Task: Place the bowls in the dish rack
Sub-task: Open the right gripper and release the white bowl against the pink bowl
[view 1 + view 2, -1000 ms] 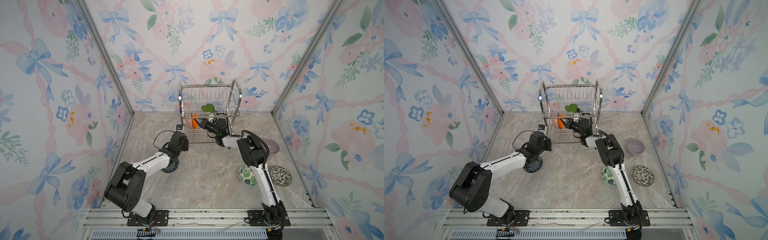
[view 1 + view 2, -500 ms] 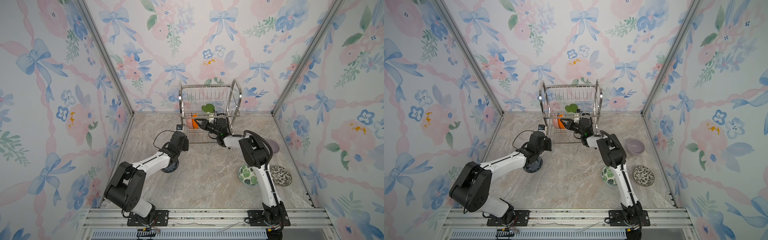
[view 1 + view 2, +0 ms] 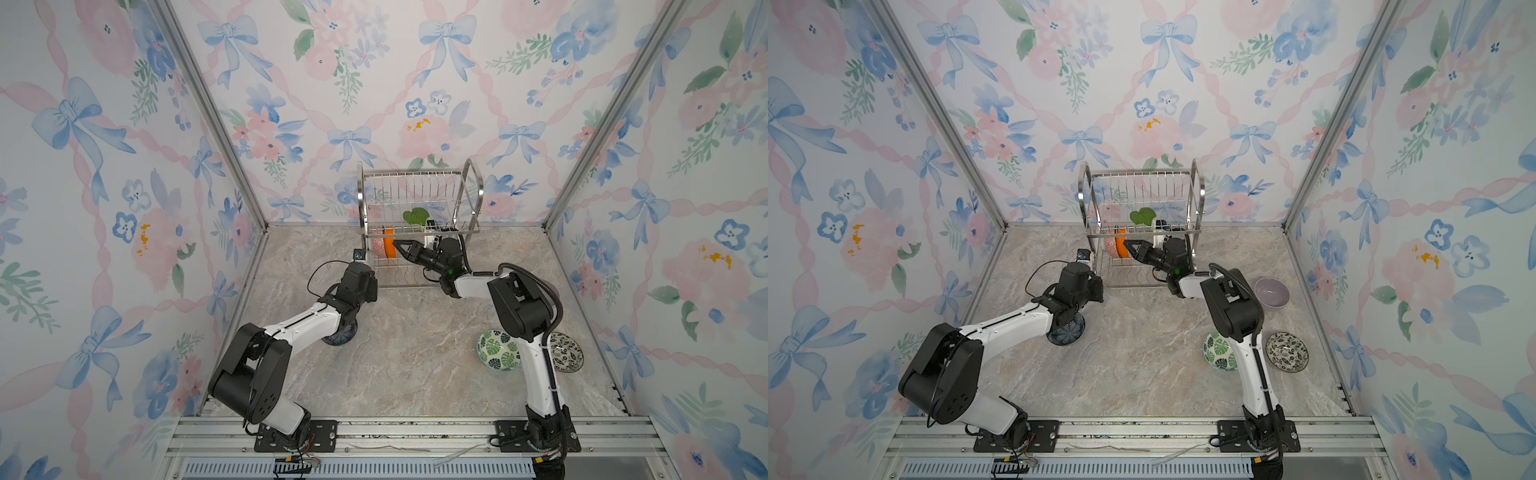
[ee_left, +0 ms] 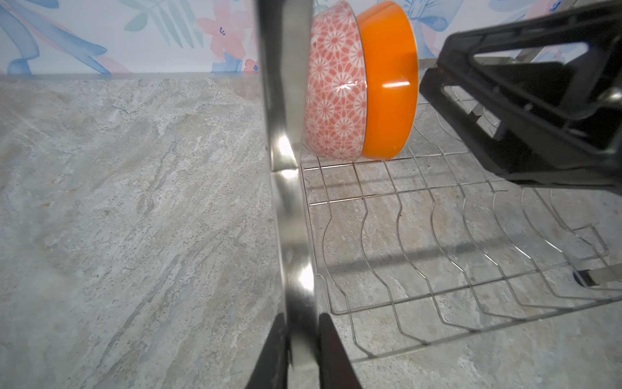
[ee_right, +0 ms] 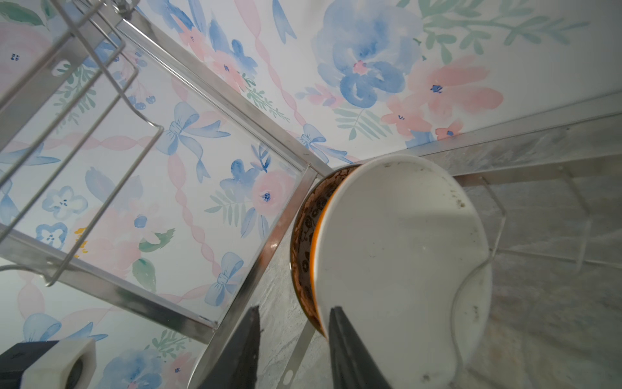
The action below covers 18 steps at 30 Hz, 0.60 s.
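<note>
Dish rack at the back of the table, close against the flowered wall, upright on its legs. On its lower shelf, at the left end in both top views: pink bowl and orange bowl, both standing on edge, pressed side by side, the pink one outermost, next to the side frame. Same pair in the left wrist view, pink bowl against orange bowl, lower edges down on the wires.

Left gripper: closed tight on the steel front left leg of the dish rack, one finger on each side of the strip.

Right gripper: reaching in under the upper shelf from the right, tips just beside the orange bowl, jaws parted, nothing clamped between them. In the right wrist view, white inside of the orange bowl turned toward the camera, rim close by one finger, the other finger clear of it. Cannot tell whether the near finger touches the rim.

Four more bowls out on the table, none in the dish rack. Dark blue bowl left of the middle, partly hidden under the left arm. Green leaf bowl and black-and-white bowl near the front on the right, mouths up, one on each side of the right arm, apart from each other. Lilac bowl further back on the right, mouth up, just beside the right arm's elbow, well apart from the dish rack
</note>
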Available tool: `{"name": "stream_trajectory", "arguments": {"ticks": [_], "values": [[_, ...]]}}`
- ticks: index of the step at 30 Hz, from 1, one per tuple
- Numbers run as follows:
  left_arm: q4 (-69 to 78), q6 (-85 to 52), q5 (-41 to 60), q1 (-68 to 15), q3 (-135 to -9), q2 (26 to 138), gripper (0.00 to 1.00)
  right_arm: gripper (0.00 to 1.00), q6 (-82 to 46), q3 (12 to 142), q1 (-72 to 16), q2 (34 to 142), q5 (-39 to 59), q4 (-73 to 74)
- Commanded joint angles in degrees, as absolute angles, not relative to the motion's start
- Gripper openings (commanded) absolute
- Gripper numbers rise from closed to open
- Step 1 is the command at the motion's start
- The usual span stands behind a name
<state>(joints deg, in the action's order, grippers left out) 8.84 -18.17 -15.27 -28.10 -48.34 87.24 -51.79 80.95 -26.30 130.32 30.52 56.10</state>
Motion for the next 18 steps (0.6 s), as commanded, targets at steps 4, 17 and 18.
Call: {"name": "stream_trajectory", "arguments": {"ticks": [4, 17, 18], "values": [[5.41, -17.93, -15.28, -28.56, -49.57, 88.11, 0.18, 0.41, -49.32, 75.49, -27.12, 124.00, 28.00, 58.02], [3.58, -18.71, -12.89, -28.51, -51.24, 88.46, 0.33, 0.48, -36.22, 61.89, -31.69, 108.81, 18.14, 43.29], [3.54, -18.80, -12.76, -28.51, -51.24, 88.38, 0.34, 0.49, -33.66, 61.64, -32.00, 107.76, 17.66, 40.76]]}}
